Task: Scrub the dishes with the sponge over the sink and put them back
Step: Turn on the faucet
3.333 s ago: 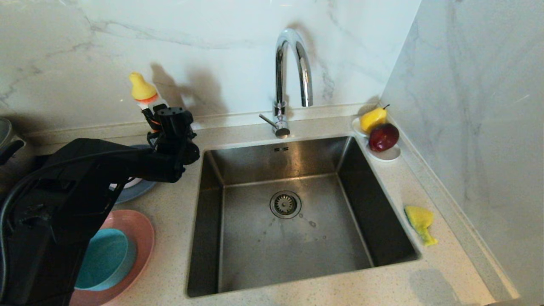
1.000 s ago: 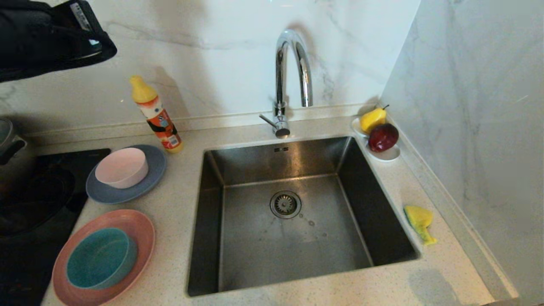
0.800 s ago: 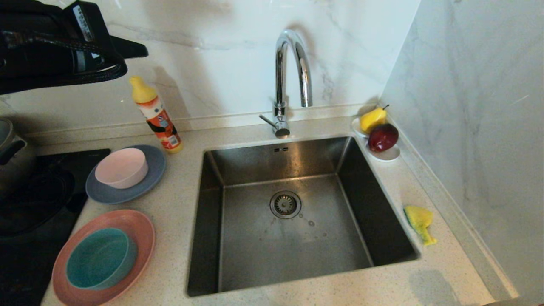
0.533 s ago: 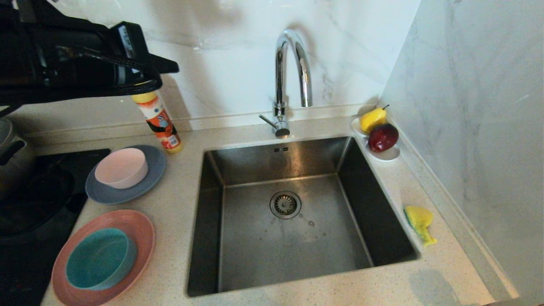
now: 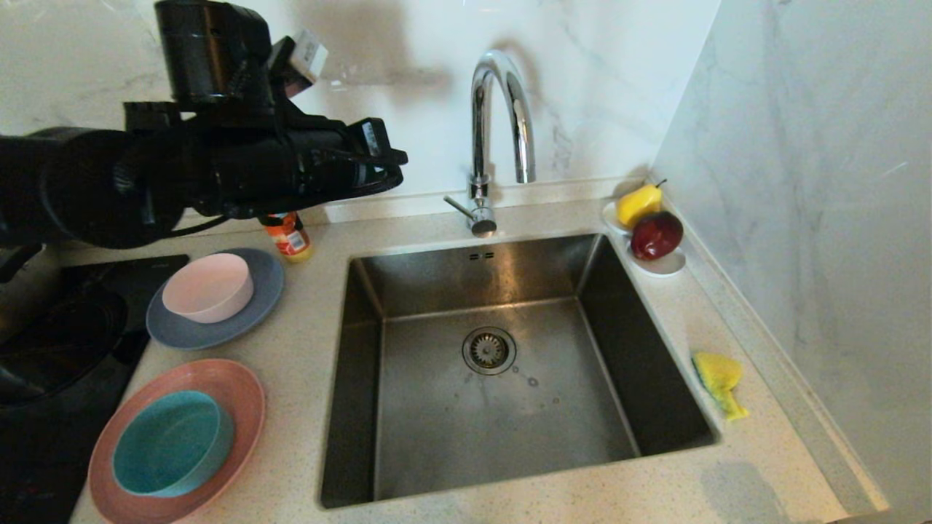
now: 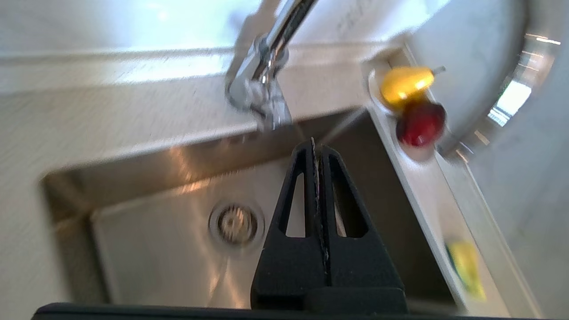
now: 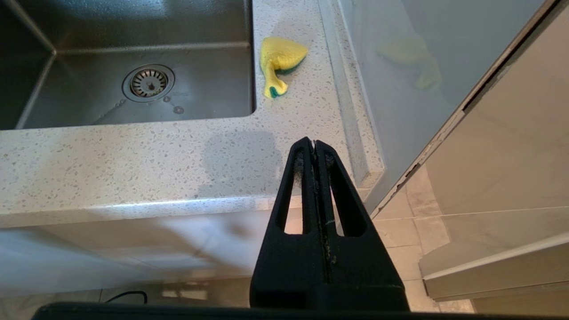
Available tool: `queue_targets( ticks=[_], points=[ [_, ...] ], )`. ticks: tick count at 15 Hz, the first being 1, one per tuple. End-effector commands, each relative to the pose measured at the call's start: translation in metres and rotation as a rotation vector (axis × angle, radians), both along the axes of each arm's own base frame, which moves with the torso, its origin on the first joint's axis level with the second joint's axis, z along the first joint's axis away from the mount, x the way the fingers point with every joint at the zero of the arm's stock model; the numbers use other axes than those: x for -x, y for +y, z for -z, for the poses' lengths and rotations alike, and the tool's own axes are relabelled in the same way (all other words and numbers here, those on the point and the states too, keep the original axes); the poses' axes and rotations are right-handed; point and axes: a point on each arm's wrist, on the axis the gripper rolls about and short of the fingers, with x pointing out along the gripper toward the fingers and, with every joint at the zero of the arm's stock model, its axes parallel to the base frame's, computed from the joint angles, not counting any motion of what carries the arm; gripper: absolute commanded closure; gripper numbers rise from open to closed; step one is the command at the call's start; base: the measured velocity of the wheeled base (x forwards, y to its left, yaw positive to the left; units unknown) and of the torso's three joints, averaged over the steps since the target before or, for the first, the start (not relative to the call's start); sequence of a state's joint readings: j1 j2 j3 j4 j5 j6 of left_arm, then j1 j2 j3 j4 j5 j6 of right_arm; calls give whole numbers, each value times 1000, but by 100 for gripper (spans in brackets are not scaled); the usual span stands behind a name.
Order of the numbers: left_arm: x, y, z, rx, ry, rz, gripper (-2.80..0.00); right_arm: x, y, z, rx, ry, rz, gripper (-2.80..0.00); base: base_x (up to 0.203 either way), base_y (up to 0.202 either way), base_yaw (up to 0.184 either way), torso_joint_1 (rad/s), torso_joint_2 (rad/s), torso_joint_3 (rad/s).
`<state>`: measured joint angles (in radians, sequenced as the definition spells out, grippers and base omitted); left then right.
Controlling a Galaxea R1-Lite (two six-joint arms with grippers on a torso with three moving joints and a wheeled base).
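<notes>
The steel sink (image 5: 495,273) fills the middle of the counter, under its chrome faucet (image 5: 499,109). Left of it a pale pink bowl (image 5: 207,287) sits on the grey-blue plate (image 5: 266,280). Nearer me, a teal bowl (image 5: 171,444) sits on the pink plate (image 5: 237,386). The yellow sponge (image 5: 719,378) lies bent on the counter right of the basin. My left arm (image 5: 218,167) reaches across high above the dishes. Its gripper (image 6: 314,142) is shut and empty, aimed over the sink's back edge near the faucet base. My right gripper (image 7: 313,142) is shut and empty, hanging off the counter's front right corner.
A soap bottle (image 5: 290,240) stands by the back wall, mostly hidden behind my left arm. Two white dishes hold a pear (image 5: 639,204) and an apple (image 5: 657,234) at the back right corner. A black cooktop (image 5: 73,313) lies at the left. A marble wall (image 5: 801,182) closes the right side.
My left arm has swung from the upper left corner rightward and lower, toward the faucet, now covering the soap bottle's top. The dishes and the sponge have not moved.
</notes>
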<state>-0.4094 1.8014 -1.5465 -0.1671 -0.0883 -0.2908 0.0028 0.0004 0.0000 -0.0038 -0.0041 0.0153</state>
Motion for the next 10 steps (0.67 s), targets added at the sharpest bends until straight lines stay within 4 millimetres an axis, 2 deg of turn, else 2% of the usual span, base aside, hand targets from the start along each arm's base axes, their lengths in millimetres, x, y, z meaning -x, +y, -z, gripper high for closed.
queue_targets(
  ticks=[1,6,10],
  points=[
    [-41,-13,34,-14,40,-8,0,0,0,0,0,-1,0,0,0,0,0,0,0,0],
    [-76,-26,55,-13,49,-6,0,0,0,0,0,-1,0,0,0,0,0,0,0,0],
    [-89,-31,62,-11,42,-13,0,0,0,0,0,-1,-1,0,0,0,0,0,0,0]
  ],
)
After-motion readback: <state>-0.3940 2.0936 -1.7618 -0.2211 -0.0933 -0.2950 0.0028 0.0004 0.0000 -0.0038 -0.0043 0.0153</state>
